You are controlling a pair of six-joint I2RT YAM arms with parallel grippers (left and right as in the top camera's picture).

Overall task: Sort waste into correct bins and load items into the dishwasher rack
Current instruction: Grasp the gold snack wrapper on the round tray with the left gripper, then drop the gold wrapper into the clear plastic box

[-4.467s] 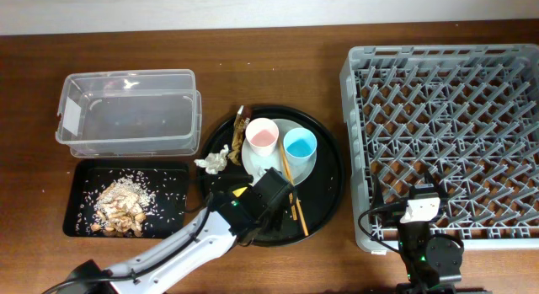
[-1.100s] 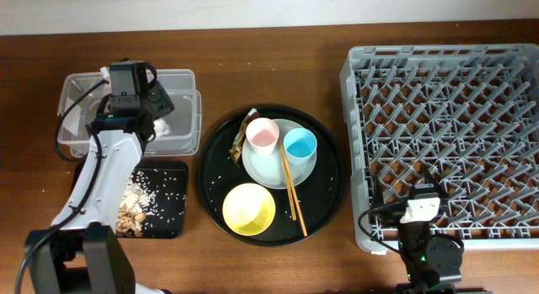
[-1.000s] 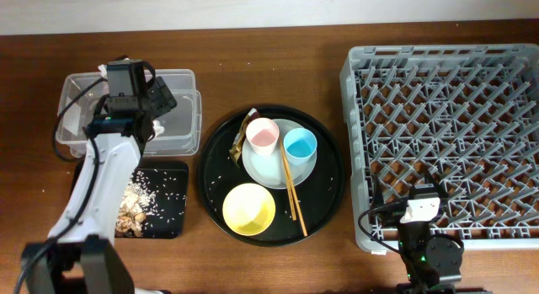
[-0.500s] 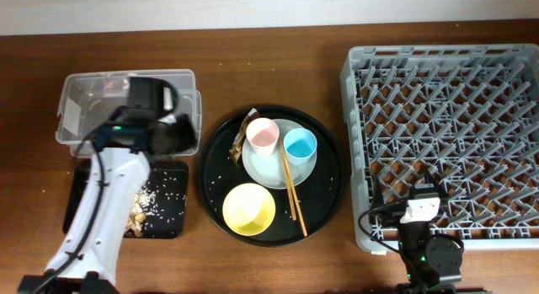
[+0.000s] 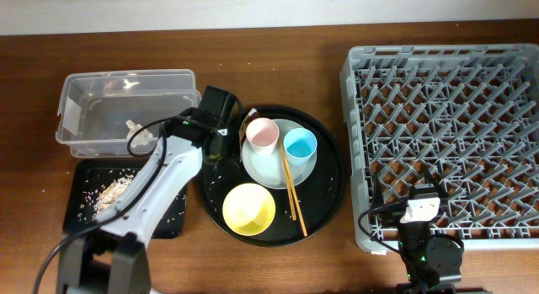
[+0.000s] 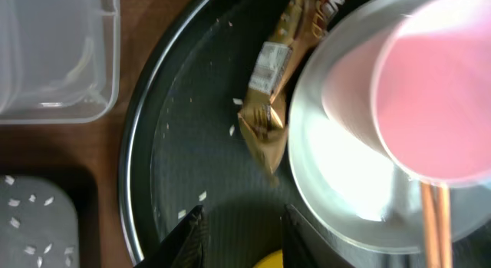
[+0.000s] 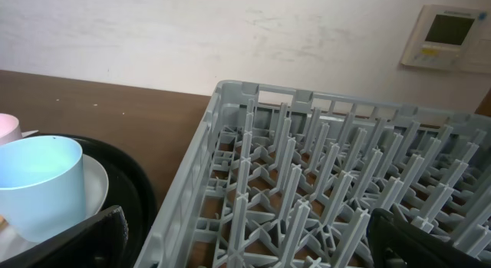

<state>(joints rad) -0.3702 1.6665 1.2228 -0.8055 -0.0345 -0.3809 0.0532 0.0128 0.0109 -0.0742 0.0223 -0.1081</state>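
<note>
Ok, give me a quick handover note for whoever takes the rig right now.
Left gripper part open, empty, near the wrapper on the round tray. Right gripper open, by the rack.
Done: tissue in the tub, scraps in the black tray.
To do: bin the wrapper; load pink cup, blue cup, plate, bowl and chopsticks, all on the round tray, into the empty rack.

The snack wrapper (image 6: 268,107) runs off the top edge and the pink cup (image 6: 430,99) off the right. Only a sliver of the yellow bowl (image 6: 266,262) shows. The left arm (image 5: 160,180) covers part of the shallow black tray (image 5: 80,201)
</note>
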